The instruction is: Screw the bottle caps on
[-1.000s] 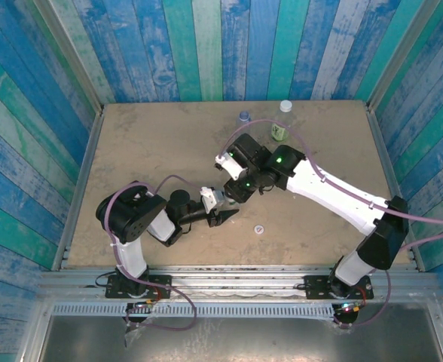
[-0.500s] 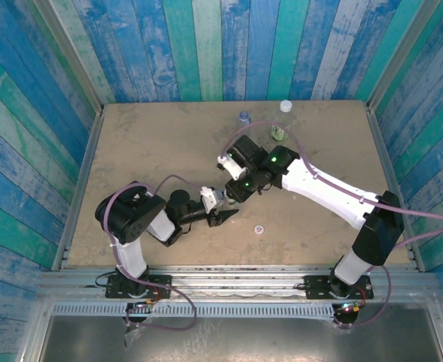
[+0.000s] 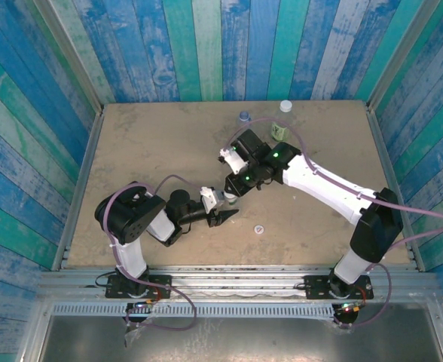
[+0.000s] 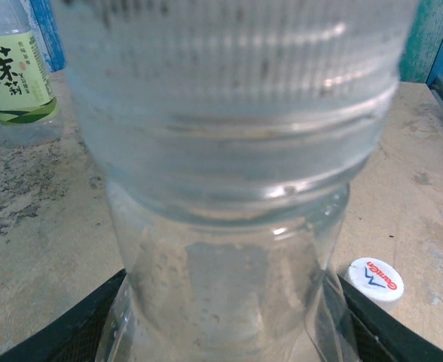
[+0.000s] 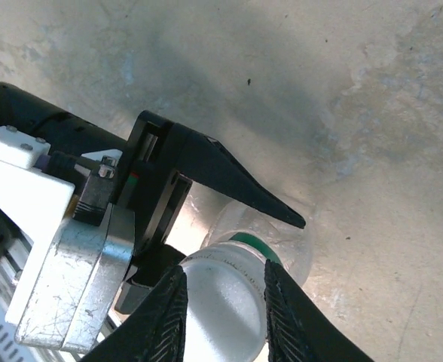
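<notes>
I read the left gripper as clamped on the clear bottle at mid-table. The right gripper is closed on the pale cap seated on that bottle's neck. The red-blue marked cap lies just beside.

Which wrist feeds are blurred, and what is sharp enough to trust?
Left wrist: the clear bottle is too near, blurred; the marked cap and green-label bottle are sharp. Right wrist: the end effector's fingers and the pale cap between them are soft; the table is crisp, with a broad shadow.
</notes>
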Motion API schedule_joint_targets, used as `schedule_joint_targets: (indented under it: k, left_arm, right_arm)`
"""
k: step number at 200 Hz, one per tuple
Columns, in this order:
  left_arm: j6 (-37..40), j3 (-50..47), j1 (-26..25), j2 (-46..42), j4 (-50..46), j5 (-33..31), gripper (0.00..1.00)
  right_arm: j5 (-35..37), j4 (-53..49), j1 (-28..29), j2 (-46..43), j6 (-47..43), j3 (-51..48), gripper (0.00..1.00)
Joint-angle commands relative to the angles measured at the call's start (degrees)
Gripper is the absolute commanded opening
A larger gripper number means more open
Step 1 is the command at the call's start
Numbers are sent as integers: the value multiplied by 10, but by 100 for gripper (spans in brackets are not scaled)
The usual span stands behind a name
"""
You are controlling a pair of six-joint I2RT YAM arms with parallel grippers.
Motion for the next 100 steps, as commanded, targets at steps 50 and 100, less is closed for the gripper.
schedule_joint_targets:
  k: [50,100]
  left_arm:
    - [-3,-4,0,-1,-38,2,61]
    - [-5,-5,0,-1,-34,3,61]
  right_arm:
    - [-122,4,-7,-65,41,-94,27]
    - [-92,5,-16,-87,31,-82,33]
